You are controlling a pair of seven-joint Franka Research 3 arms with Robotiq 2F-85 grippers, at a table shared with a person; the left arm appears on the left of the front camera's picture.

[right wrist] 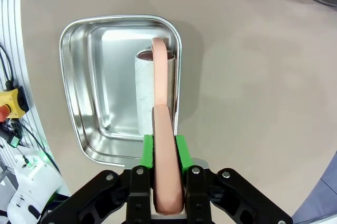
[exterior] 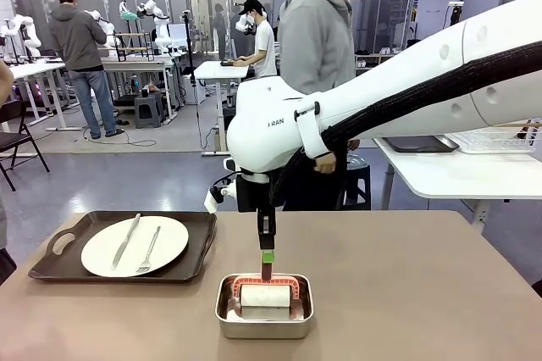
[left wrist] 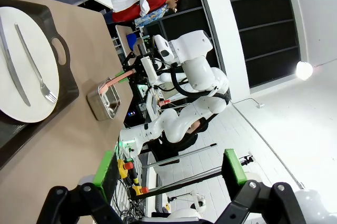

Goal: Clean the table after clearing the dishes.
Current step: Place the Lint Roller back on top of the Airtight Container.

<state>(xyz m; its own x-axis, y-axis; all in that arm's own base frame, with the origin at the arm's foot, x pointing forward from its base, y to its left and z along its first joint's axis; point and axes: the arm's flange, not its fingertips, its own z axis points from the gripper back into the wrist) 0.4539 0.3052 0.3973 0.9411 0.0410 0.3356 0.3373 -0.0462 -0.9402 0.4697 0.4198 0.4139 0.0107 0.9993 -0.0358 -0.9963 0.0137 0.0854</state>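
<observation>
Now, your left end effector point(left wrist: 168, 169) hangs with its jaws apart, holding nothing. One tray point(exterior: 51, 269) with its plate point(exterior: 174, 238) sits at the left of the surface point(exterior: 406, 293). Mid-surface, the right end effector point(exterior: 268, 261) is clamped on the handle of the lint roller point(exterior: 265, 296) lying in the steel pan point(exterior: 254, 327); a crooked lift could snag the rim and drag the pan.

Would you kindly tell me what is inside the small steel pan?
A white roller lies in the steel pan, its pink handle clamped in the right gripper. The pan floor beneath the roller is covered.
</observation>
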